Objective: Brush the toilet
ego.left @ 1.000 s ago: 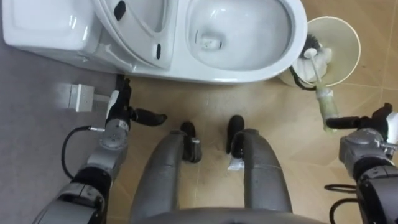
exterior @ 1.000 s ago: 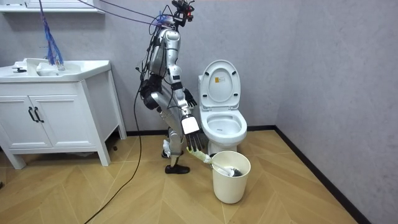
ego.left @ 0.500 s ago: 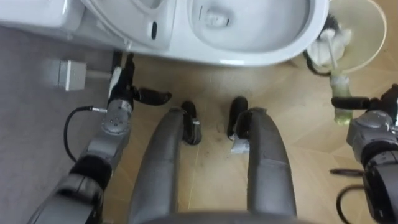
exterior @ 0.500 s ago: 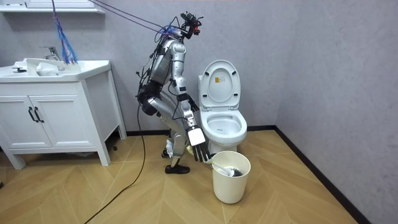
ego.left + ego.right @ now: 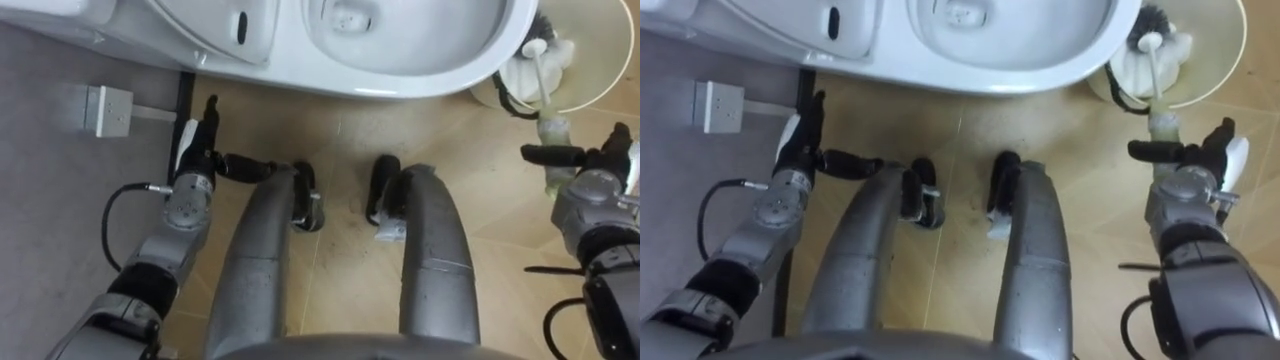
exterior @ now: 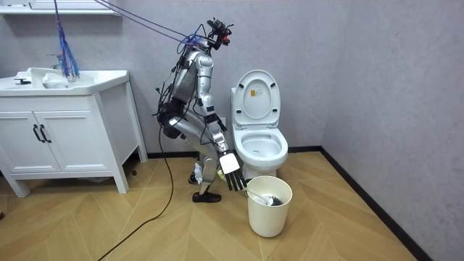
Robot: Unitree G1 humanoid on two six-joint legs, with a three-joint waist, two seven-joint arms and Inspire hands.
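Note:
The white toilet [image 5: 420,75] stands open across the top of the left eye view, lid up. To its right is a cream bin [image 5: 600,60] that holds the toilet brush [image 5: 541,70]. The brush's pale green handle [image 5: 553,135] sticks out over the bin's rim towards me. My right hand [image 5: 590,185] is at that handle, fingers straight and the thumb lying across it. My left hand [image 5: 198,160] hangs open near the toilet's base by the grey wall. In the room view I stand bent forward beside the toilet [image 6: 259,138], right hand [image 6: 232,174] at the bin [image 6: 268,214].
A white box [image 5: 105,108] is fixed to the grey wall at the left, with a dark cable below it. A white sink cabinet [image 6: 65,138] stands at the room view's left. Wooden floor lies open in front of the bin.
I have bent further forward, so the whole eye view has shifted. My right thumb now crosses the brush handle higher up from its end. The left hand stays open.

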